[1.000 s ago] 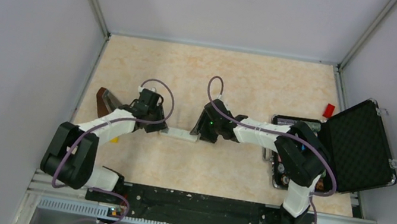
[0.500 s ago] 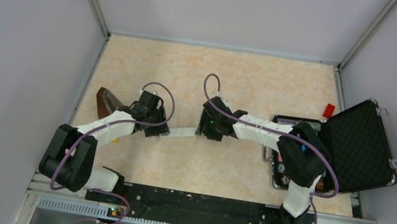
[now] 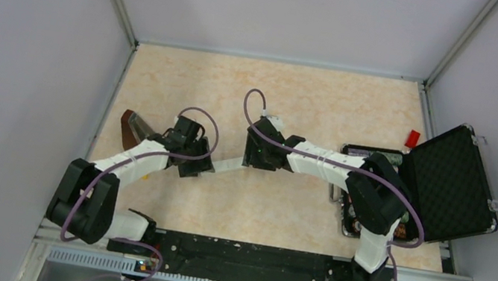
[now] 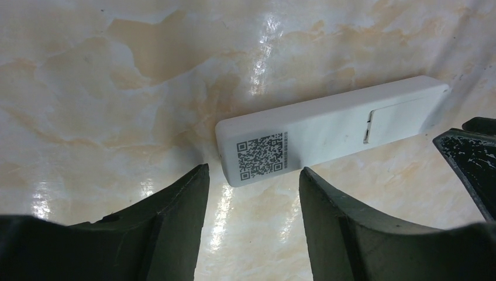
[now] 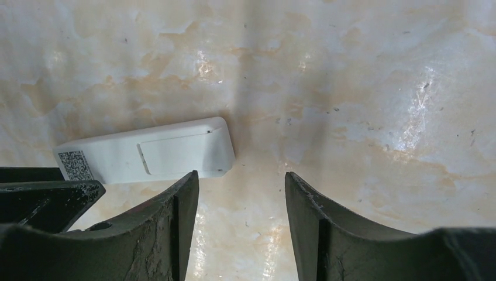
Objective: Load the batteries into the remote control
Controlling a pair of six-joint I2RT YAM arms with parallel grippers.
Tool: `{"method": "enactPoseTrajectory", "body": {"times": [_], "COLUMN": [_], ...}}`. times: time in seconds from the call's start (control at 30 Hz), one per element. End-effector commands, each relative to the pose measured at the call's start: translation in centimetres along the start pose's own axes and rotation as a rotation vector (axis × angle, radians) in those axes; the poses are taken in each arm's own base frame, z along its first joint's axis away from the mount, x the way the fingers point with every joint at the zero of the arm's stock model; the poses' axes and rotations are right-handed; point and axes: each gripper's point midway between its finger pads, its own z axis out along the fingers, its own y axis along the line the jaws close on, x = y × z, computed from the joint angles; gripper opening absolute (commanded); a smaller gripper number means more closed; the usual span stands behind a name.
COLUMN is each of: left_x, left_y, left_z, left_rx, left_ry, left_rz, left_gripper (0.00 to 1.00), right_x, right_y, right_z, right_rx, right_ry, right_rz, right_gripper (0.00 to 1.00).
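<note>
The remote control [image 3: 227, 164] lies on the table between my two grippers, plain white back up. In the left wrist view the remote control [image 4: 327, 132] shows a QR code at its near end and a battery cover outline toward the far end. My left gripper [image 4: 252, 170] is open, its tips just short of the QR end and touching nothing. My right gripper [image 5: 241, 174] is open too, and the cover end of the remote control [image 5: 152, 155] lies just ahead of its left finger. In the top view the left gripper [image 3: 191, 163] and right gripper [image 3: 256, 160] flank the remote. The batteries are out of view.
An open black case [image 3: 450, 184] stands at the right with a tray of small parts [image 3: 351, 217] in front of it. A red block [image 3: 413, 138] sits behind the case. A brown object [image 3: 131, 128] lies at the left, behind the left arm.
Both grippers have opened wider. The right gripper has turned in about the same place, and the remote has turned so that its right end lies farther back.
</note>
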Motion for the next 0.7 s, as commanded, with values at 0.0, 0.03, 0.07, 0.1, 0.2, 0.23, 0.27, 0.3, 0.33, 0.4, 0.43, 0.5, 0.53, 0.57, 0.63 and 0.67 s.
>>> {"method": "enactPoseTrajectory", "body": {"times": [0.0,0.03,0.07,0.1,0.2,0.23,0.27,0.3,0.33,0.4,0.43,0.5,0.53,0.57,0.63,0.67], "left_x": [-1.1,-1.1,-1.1,-1.1,-1.3,-1.4,-1.5,-1.6,-1.6,-1.7,-1.6,-1.4,-1.2,-1.2,-1.0,-0.9], "left_y": [-1.1,-1.0,-0.9,-0.8,-0.7,-0.6,-0.6,-0.5,-0.4,-0.2,-0.2,0.0,0.0,0.0,0.0,0.0], "left_z": [-1.0,-0.9,-0.9,-0.8,-0.9,-0.9,-1.0,-1.0,-1.0,-0.9,-0.9,-0.7,-0.6,-0.5,-0.3,-0.2], "left_rx": [0.029,0.023,0.019,0.016,0.021,0.023,0.022,0.016,0.015,0.008,0.008,0.001,0.002,0.005,0.006,0.006], "left_ry": [-0.037,-0.038,-0.04,-0.042,-0.059,-0.064,-0.071,-0.072,-0.076,-0.078,-0.075,-0.065,-0.059,-0.054,-0.043,-0.037], "left_rz": [-0.058,-0.071,-0.082,-0.096,-0.132,-0.139,-0.144,-0.149,-0.153,-0.156,-0.157,-0.164,-0.165,-0.165,-0.169,-0.171], "left_gripper": [0.63,0.63,0.63,0.63,0.63,0.63,0.62,0.62,0.62,0.62,0.62,0.62,0.62,0.61,0.6,0.6], "right_x": [-2.6,-2.6,-2.6,-2.5,-2.8,-2.9,-2.9,-2.8,-2.7,-2.5,-2.3,-2.0,-1.8,-1.6,-1.7,-1.6], "right_y": [2.4,2.6,2.9,3.1,3.3,3.2,3.3,3.3,3.4,3.5,3.6,3.7,3.7,3.8,3.9,4.0], "right_z": [-1.1,-1.0,-0.9,-0.7,-0.3,-0.1,0.0,0.2,0.4,0.8,1.0,1.4,1.5,1.6,1.7,1.8], "right_rx": [-0.07,-0.084,-0.103,-0.115,-0.123,-0.119,-0.119,-0.119,-0.123,-0.125,-0.129,-0.135,-0.137,-0.14,-0.146,-0.146], "right_ry": [-0.09,-0.087,-0.089,-0.093,-0.107,-0.109,-0.108,-0.105,-0.101,-0.087,-0.079,-0.063,-0.055,-0.05,-0.047,-0.043], "right_rz": [-0.048,-0.06,-0.075,-0.081,-0.111,-0.122,-0.133,-0.142,-0.148,-0.157,-0.159,-0.161,-0.162,-0.161,-0.158,-0.156], "right_gripper": [0.56,0.56,0.56,0.56,0.55,0.54,0.53,0.52,0.52,0.5,0.49,0.48,0.48,0.47,0.45,0.44]}}
